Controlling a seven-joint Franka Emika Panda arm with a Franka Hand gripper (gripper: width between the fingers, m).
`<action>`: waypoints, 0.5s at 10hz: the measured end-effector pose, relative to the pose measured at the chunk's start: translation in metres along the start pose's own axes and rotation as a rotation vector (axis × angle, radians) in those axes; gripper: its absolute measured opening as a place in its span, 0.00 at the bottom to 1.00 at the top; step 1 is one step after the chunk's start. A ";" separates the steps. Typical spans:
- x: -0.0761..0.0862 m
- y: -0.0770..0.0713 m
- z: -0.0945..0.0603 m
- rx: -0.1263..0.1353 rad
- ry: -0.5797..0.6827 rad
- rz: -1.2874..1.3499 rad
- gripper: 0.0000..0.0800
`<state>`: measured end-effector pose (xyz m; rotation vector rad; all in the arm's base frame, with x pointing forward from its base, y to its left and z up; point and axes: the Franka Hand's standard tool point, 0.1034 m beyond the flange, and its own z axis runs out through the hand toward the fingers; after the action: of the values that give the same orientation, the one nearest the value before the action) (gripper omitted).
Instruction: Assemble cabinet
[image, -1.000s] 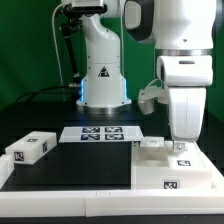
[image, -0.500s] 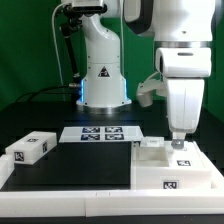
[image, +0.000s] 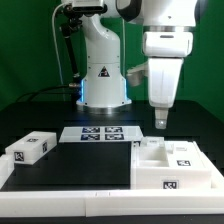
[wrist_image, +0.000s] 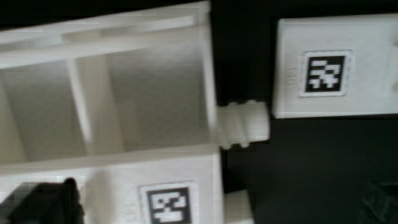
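The white cabinet body lies at the exterior view's lower right, its open compartments facing up and tags on its front and top. My gripper hangs above its far left corner, well clear of it, open and empty. In the wrist view the cabinet body shows its dividers, with a tagged white piece beside it and a small ribbed knob between the two. One dark finger shows at the picture's edge. A loose tagged white block lies at the exterior view's left.
The marker board lies flat behind the black mat. The robot's white base stands at the back centre, with cables to its left.
The arm has risen and moved toward the exterior view's left, away from the cabinet body's right part. The cabinet body and the loose block have stayed where they were.
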<state>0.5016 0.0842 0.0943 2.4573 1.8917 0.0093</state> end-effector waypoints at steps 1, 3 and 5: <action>-0.004 -0.015 0.004 0.006 -0.001 0.012 1.00; -0.009 -0.043 0.014 0.019 -0.001 0.058 1.00; -0.010 -0.040 0.013 0.019 -0.002 0.054 1.00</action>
<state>0.4607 0.0847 0.0798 2.5193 1.8322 -0.0090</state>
